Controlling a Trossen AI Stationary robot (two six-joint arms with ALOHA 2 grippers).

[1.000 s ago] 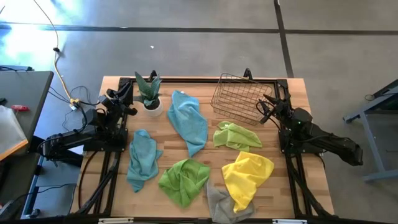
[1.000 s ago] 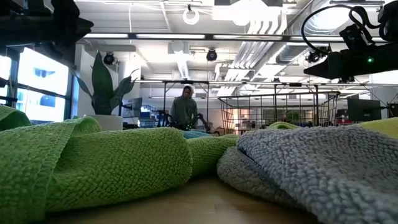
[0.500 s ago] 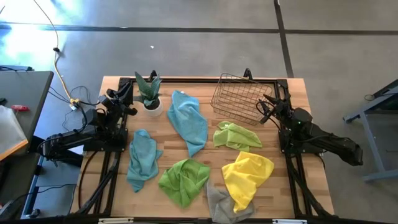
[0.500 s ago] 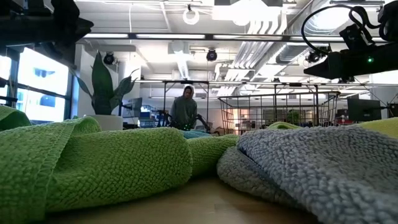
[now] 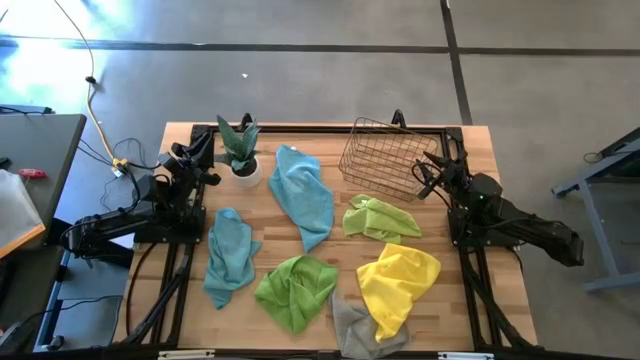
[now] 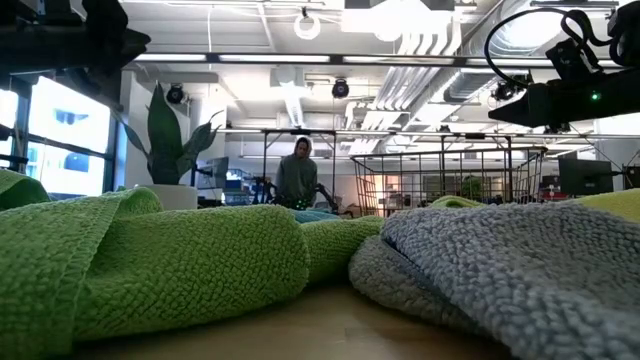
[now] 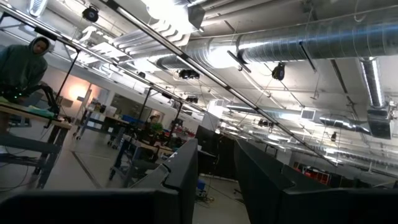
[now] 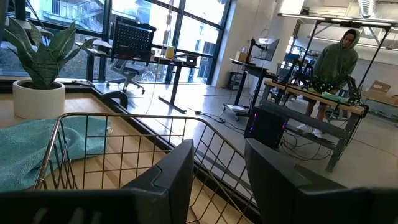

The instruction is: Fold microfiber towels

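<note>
Six microfiber towels lie crumpled and unfolded across my wooden table [image 5: 480,150]. The large teal-blue towel [image 5: 304,196] stretches down the middle from the far edge; the smaller teal-blue towel [image 5: 229,255] sits toward the left side. One lime green towel [image 5: 380,219] lies bunched just in front of the copper wire basket [image 5: 384,158], and the second lime green towel [image 5: 296,290] is heaped near the front edge, its folds filling the low view. The bright yellow towel [image 5: 397,283] lies at front right, overlapping the grey towel [image 5: 352,328], which reaches the table's front edge and looms large in the low view.

My left gripper [image 5: 193,153] is parked at the table's far left corner, just beside the green potted plant [image 5: 240,150], touching no towel; in its wrist view the two fingers [image 7: 186,171] stand apart with a clear gap and nothing between them. My right gripper [image 5: 428,172] waits at the far right, beside the basket, its fingers [image 8: 180,167] likewise parted and empty, looking over the basket's rim toward the plant and the large teal-blue towel.

Beyond the table, a person [image 8: 333,65] in a hooded top stands at a workbench [image 8: 323,96] in the room.
</note>
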